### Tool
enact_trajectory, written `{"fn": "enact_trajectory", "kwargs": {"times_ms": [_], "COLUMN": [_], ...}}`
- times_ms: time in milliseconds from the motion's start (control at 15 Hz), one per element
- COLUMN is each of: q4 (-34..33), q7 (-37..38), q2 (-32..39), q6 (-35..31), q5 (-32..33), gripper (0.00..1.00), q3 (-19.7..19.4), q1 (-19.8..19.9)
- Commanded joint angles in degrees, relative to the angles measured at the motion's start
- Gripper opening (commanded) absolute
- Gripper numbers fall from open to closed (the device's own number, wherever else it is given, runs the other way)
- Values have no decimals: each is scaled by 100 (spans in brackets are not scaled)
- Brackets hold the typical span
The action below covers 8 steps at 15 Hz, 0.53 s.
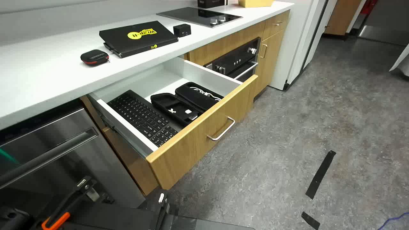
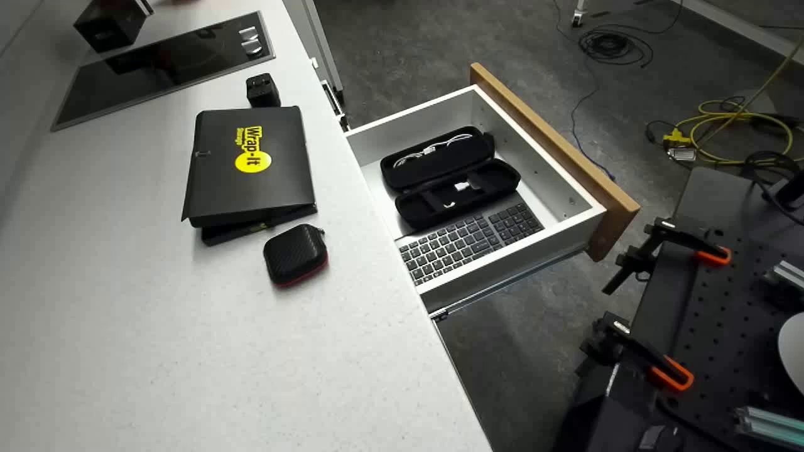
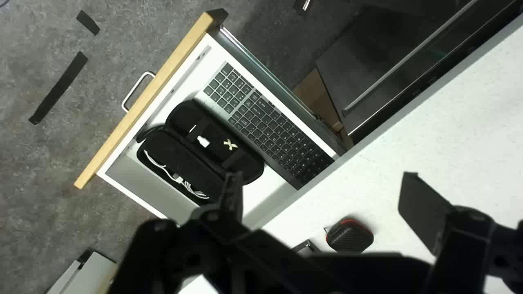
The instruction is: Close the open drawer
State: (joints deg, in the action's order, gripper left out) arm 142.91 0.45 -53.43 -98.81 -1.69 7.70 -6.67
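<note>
A kitchen: in an exterior view a hob (image 1: 191,15), upper centre, sits in the white table (image 1: 41,73), an oven (image 1: 238,60) below it, a steel appliance (image 1: 70,163) lower left. In an exterior view, the clamps (image 2: 647,356) and perforated plate (image 2: 725,307) at lower right lend it a touch of the lab.

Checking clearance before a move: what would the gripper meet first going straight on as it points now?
Likely the white countertop near its front edge; depth ahead of the gripper is unclear, so the keyboard in the open drawer might come first instead.
</note>
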Motion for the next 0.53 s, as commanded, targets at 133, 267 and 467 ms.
{"fn": "enact_trajectory", "kwargs": {"times_ms": [133, 267, 467], "q4": [-20, -47, 40], "q7": [15, 3, -99], "q2": [22, 186, 612], "q6": [15, -30, -348], "q5": [14, -30, 96], "gripper": [100, 100, 100], "q3": [-13, -106, -462], "q1": [-21, 21, 289]}}
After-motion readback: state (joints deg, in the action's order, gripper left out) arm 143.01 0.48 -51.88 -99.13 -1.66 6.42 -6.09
